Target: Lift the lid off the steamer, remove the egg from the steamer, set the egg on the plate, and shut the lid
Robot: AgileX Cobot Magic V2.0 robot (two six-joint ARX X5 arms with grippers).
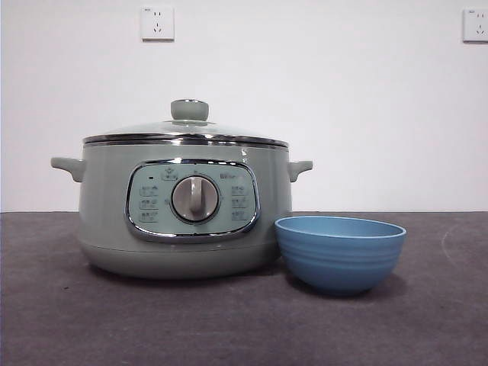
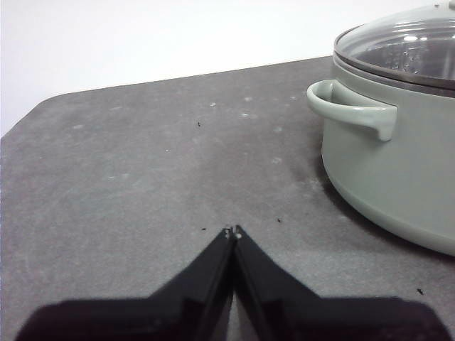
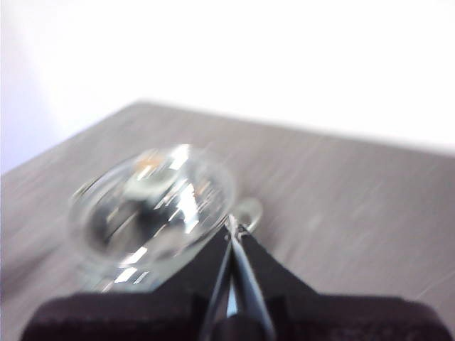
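The pale green steamer (image 1: 183,210) stands on the grey table with the glass lid (image 1: 187,131) seated on it, pale green knob (image 1: 189,110) on top. The blue plate (image 1: 340,252), a small deep bowl, stands just right of it, empty. No egg shows. My left gripper (image 2: 232,231) is shut and empty, low over the table beside the steamer (image 2: 398,163) and its side handle (image 2: 352,106). My right gripper (image 3: 233,226) is shut and empty; its blurred view looks down on the lid (image 3: 153,202) and a side handle (image 3: 248,211). Neither gripper shows in the front view.
A white wall with two sockets (image 1: 157,23) stands behind the table. The table's far edge (image 2: 178,77) shows in the left wrist view, with bare grey surface (image 2: 142,170) around my left gripper.
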